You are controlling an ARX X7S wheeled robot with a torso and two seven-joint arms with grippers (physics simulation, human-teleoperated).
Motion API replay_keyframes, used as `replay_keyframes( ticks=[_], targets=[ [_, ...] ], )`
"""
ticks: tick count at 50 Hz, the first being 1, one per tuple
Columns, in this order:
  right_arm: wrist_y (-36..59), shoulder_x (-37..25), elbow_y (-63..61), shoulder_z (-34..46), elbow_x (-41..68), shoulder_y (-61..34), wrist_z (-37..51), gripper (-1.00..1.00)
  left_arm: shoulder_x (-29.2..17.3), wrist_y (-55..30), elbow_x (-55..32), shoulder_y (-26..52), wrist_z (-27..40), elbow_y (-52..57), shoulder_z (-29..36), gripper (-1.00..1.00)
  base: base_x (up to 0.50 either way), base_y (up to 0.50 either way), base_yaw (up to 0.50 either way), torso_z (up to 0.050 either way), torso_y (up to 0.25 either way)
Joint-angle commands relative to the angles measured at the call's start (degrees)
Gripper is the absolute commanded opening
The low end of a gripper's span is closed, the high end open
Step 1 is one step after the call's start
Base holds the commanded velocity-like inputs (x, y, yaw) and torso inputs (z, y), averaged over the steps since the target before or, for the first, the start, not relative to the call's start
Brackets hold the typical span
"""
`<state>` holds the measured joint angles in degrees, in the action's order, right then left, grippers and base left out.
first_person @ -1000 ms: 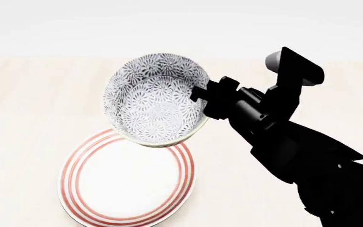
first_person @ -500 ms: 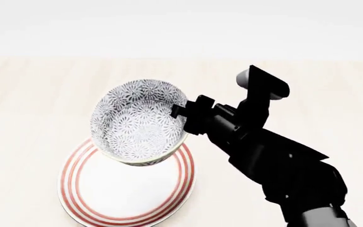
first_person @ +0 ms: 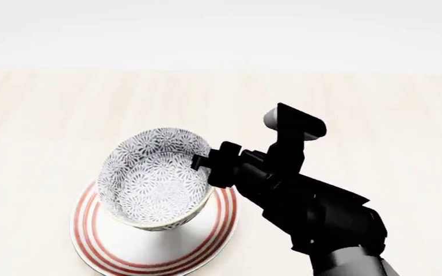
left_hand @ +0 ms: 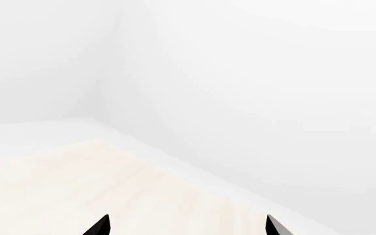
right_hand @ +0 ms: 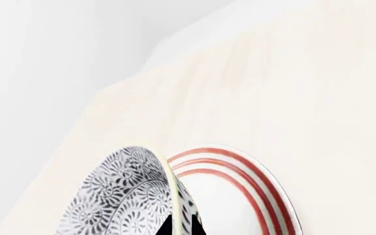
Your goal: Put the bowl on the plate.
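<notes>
Plate (first_person: 98, 241) centre hidden — bowl (first_person: 156, 178).

Our right arm (first_person: 313, 213) is matte black throughout, built of smooth, rounded segments with curved faces. Near its lower end the casing is still black. On top of the wrist stands a black rounded block. The right pincer (first_person: 205, 164) is black too, with small stepped, boxy parts. In our wrist views the fingertips (right_hand: 195, 226) show as thin, pointed black wedges; the left pincer (left_hand: 186, 226) shows two tips like them.
</notes>
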<state>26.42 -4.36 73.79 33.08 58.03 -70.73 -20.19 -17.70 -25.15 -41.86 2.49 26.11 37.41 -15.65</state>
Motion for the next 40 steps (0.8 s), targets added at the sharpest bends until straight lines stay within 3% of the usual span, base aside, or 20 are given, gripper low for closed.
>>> replay_keyframes(
  ticks=[1,10,17,18,25,35,40],
  targets=[
    [0.9,2.6,1.2,-10.2,-9.2,0.1,-3.6,-1.0,-0.1,0.2,-0.5,-0.2,0.2,0.1,-0.2,1.0,0.0,0.0,0.0,0.0,0.0],
    [1.9,4.2,1.2,-22.2,-21.7,0.8,-6.4,-1.0,-0.3,0.5,-1.0,-0.7,0.3,0.3,-0.7,1.0,0.0,0.0,0.0,0.0,0.0],
    [1.2,4.3,1.2,-22.9,-22.6,1.6,-6.2,-1.0,-0.5,0.5,-1.7,-1.2,0.6,1.0,-1.2,1.0,0.0,0.0,0.0,0.0,0.001],
    [0.8,4.3,1.2,-23.6,-23.4,1.7,-5.9,1.0,-0.6,0.5,-1.8,-1.2,0.6,1.1,-1.2,1.0,0.0,0.0,0.0,0.0,0.0],
    [-0.8,4.3,1.2,-28.1,-25.5,1.5,-6.1,1.0,-0.7,0.5,-2.1,-1.2,0.9,1.3,-1.2,1.0,0.0,0.0,0.0,0.0,0.0],
    [-25.7,4.3,0.1,-24.0,-16.0,1.6,-0.5,1.0,-1.0,0.4,-2.7,-0.8,1.2,1.3,-1.1,1.0,0.0,0.0,0.0,0.0,0.0],
    [-26.4,1.4,-26.9,-25.8,-13.2,12.2,10.7,1.0,-1.1,0.4,-3.0,-0.6,1.3,1.2,-1.2,1.0,0.0,0.0,0.0,0.0,0.0]
  ],
)
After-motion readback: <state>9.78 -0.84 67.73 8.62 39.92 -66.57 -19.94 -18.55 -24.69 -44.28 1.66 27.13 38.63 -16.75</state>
